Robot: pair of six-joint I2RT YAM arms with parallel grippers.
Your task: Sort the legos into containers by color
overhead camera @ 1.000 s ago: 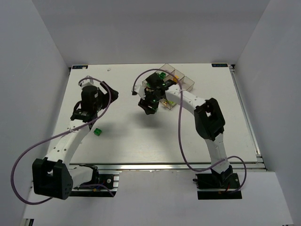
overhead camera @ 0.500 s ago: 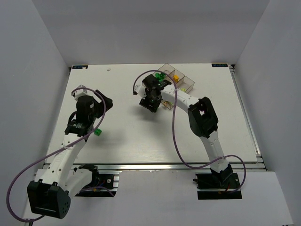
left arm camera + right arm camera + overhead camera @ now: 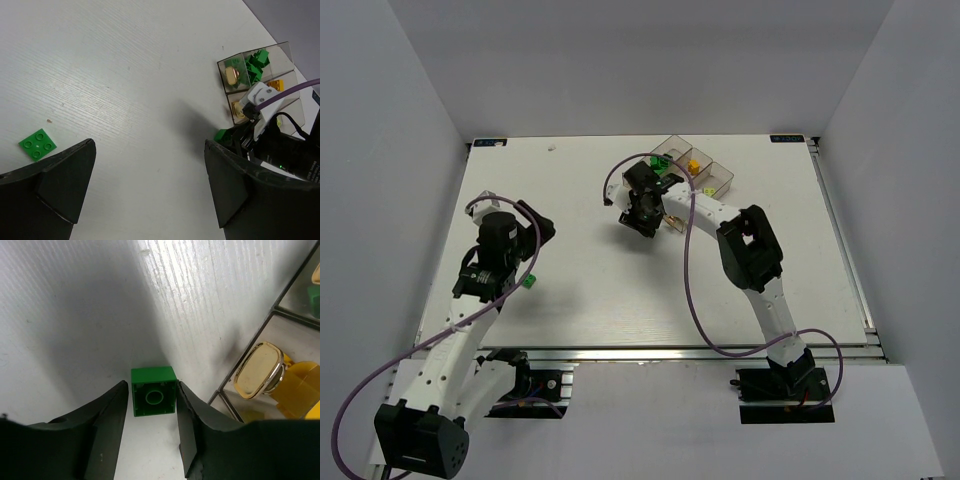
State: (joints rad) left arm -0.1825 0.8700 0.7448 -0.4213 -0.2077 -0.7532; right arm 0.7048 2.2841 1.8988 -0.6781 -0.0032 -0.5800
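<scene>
Lego plate [image 3: 37,144], a flat bright-green square of plastic with four studs, is the piece nearest you. It lies on the white table [image 3: 620,300] at about eight o'clock from the table's middle. Your left gripper [image 3: 149,145] hangs over it, its two black fingers spread as wide as they go with nothing between them. In the left wrist view the plate sits at nine o'clock from the gap, just beside one finger rather than centred.

Farther out, close to the table's middle, your right gripper [image 3: 152,386] points down at a chunky dark-green square lego brick [image 3: 153,397], its hollow underside facing the camera. The brick lies squarely between the two fingers, which stand about half open and hug its sides. Whether they pinch it firmly, I cannot tell. The brick is square, so no long axis matters.

Farthest, at about one o'clock from the right gripper and just beside it, is the clear plastic tray [image 3: 285,335] of joined narrow bins. One bin holds a heap of green bricks [image 3: 257,62] and the next an orange brick [image 3: 275,85]. A shiny gold oval fitting [image 3: 261,371] shows by the near wall. Your right arm is much the nearer to the tray. The coming move is likely a pinch, a lift and a short carry toward one o'clock into the green bin.
</scene>
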